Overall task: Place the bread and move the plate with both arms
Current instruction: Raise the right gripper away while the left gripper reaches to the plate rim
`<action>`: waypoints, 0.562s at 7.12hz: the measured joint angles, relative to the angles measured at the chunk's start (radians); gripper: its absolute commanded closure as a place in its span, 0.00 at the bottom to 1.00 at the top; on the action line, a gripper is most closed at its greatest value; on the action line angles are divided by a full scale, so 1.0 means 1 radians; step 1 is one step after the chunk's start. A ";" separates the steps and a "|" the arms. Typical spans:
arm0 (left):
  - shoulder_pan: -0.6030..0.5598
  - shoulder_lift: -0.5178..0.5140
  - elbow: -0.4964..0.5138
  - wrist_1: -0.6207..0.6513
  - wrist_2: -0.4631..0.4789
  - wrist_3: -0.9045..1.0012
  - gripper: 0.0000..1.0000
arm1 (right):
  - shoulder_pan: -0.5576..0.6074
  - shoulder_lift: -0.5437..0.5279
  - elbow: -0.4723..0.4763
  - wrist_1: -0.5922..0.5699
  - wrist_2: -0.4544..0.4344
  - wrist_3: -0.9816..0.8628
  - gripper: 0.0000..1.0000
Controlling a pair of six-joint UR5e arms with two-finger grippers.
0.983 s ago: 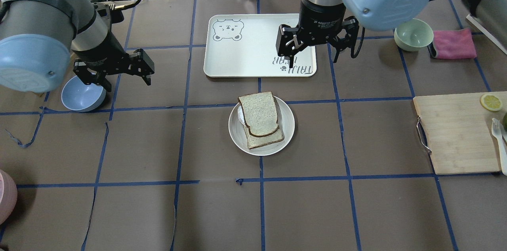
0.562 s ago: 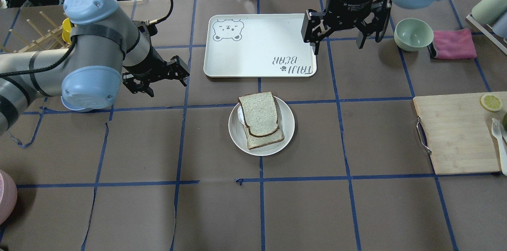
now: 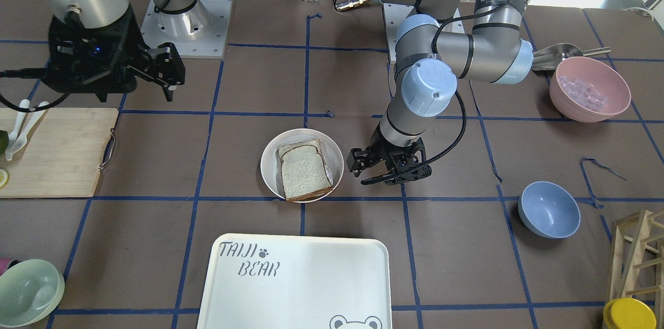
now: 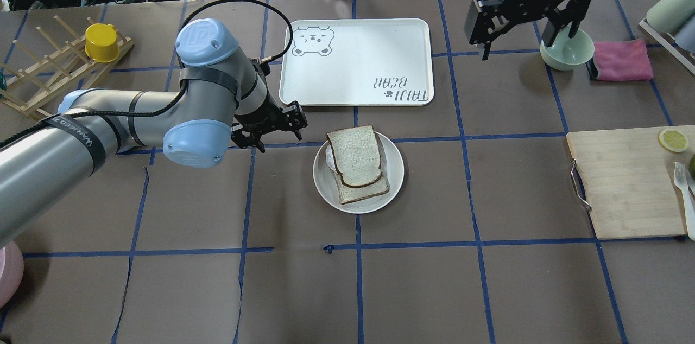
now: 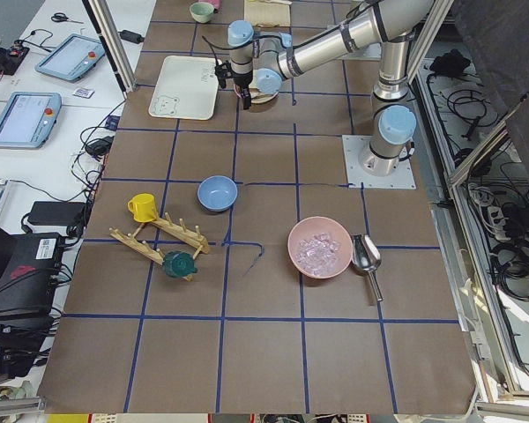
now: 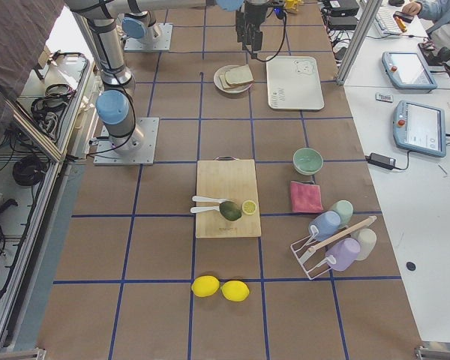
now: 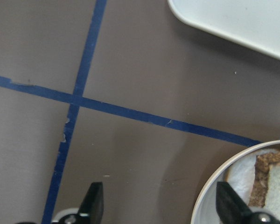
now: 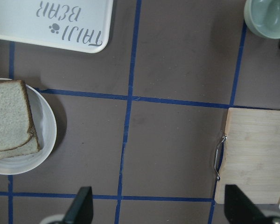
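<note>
The bread, a pale slice with a dark-brown crust, lies on top of a tanner slice on the round cream plate at mid-table. Both also show in the front view, the bread on the plate. My left gripper is open and empty, low over the table just left of the plate. The left wrist view shows its open gripper with the plate's rim beside one finger. My right gripper is open and empty, high near the green bowl, far from the plate.
The "TAIJI BEAR" tray lies just beyond the plate. A green bowl and a pink cloth are at the far right. A cutting board is at the right, a blue bowl behind my left arm, and a rack with a yellow cup at the far left.
My left arm has swung in from the blue bowl to the plate's left side. My right gripper has moved from over the tray out towards the green bowl. Both stayed open.
</note>
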 measured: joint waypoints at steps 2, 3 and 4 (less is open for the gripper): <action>-0.041 -0.039 -0.012 0.024 -0.017 -0.010 0.19 | -0.023 -0.008 0.004 -0.011 0.015 -0.001 0.00; -0.055 -0.048 -0.033 0.039 -0.020 -0.011 0.20 | -0.024 -0.009 0.006 -0.030 0.042 0.000 0.00; -0.063 -0.048 -0.062 0.057 -0.021 -0.011 0.22 | -0.024 -0.010 0.007 -0.059 0.071 -0.001 0.00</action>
